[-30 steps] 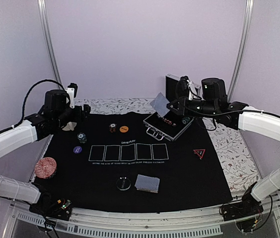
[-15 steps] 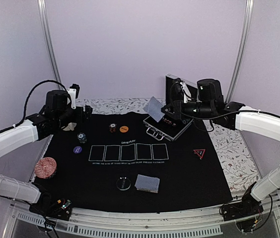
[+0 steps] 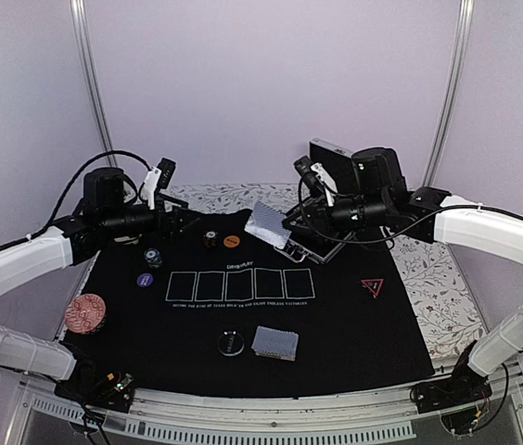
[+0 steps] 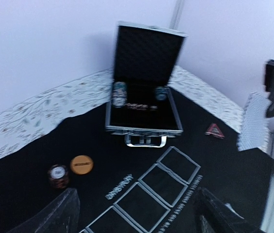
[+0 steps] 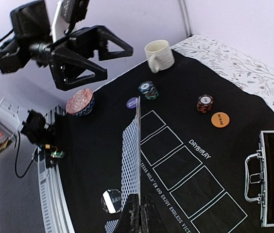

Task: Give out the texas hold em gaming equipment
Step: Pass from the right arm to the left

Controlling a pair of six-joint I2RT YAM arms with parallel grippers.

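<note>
**A:** What lies nearest on the table [image 3: 440, 287]?

**B:** On its black felt mat [image 3: 354, 334], a stack of grey-blue-backed playing cards [image 3: 274, 343]. Just beside it on the left is a black-and-white round disc [image 3: 231, 344]. A pink-patterned bowl sits at the mat's left edge.

**A:** And farther in?

**B:** A purple round disc [image 3: 145, 279] lies near a green striped chip stack [image 3: 153, 257]. A red-edged black triangle marker [image 3: 372, 286] lies on the right. Beyond them is an orange round disc [image 3: 232, 241] beside a red-brown chip stack [image 3: 210, 238].

**A:** And the container?

**B:** The silver aluminium case [image 4: 144, 130] stands open at the far side, with two chip stacks [image 4: 119, 93] on its black lining.

**A:** The arms?

**B:** The right gripper [image 5: 139, 211] has its jaws pinching a single grey-blue-backed card [image 5: 133, 155], held on edge above the mat. The left gripper [image 4: 136, 204] hovers with its jaws spread wide, holding nothing.
</note>
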